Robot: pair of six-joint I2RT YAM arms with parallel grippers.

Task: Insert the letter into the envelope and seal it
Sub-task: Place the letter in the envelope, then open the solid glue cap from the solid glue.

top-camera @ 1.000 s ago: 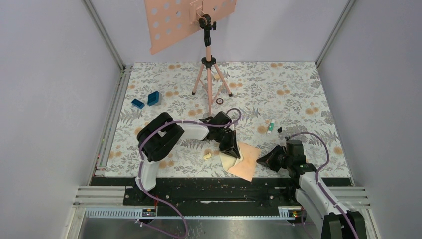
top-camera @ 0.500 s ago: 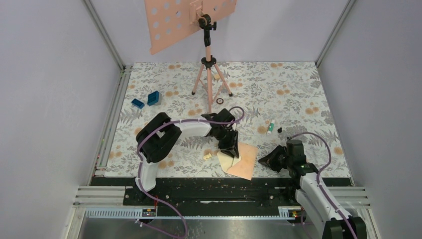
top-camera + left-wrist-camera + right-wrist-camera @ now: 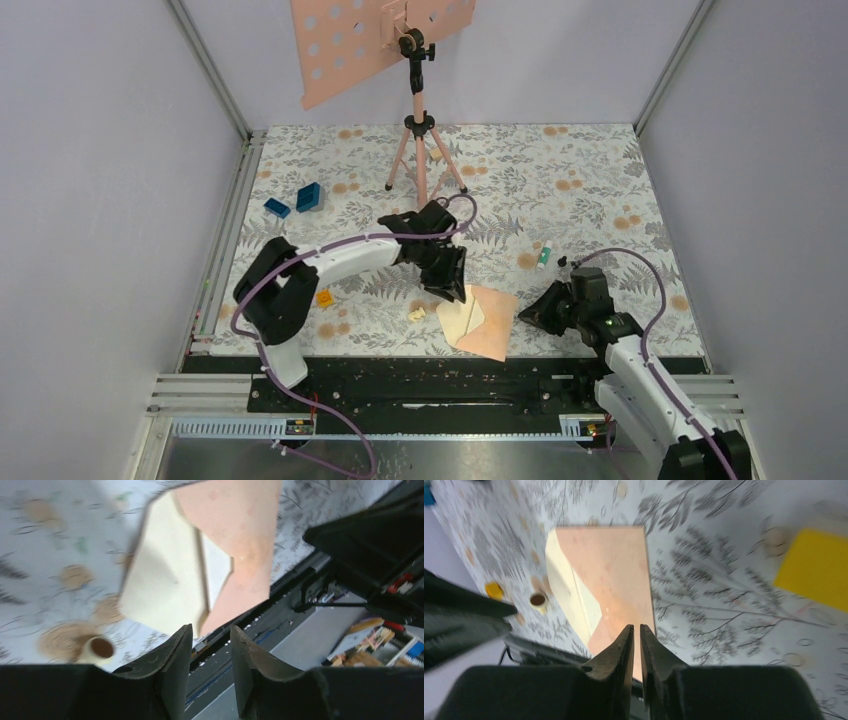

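Envelope [image 3: 497,322]: peach-pink. Letter [image 3: 460,322]: plain cream. Table cover [image 3: 600,200]: white, grey fern print, orange blossoms. Two blocks [image 3: 308,196], left of frame: blue.

Left end effector [image 3: 210,632] reached out rightward, jaws parted. Right end effector [image 3: 636,630] low, jaws barely apart.

Two of a kind: my left arm [image 3: 350,255] and right arm [image 3: 640,372] are built of smooth white links set between bulky black joints. A purple cable [image 3: 237,315] loops loosely outside each shell. A small green light [image 3: 610,322] glows on my right wrist. Up close, my fingers [image 3: 172,662] are matte black, curved, tapering to blunt tips.
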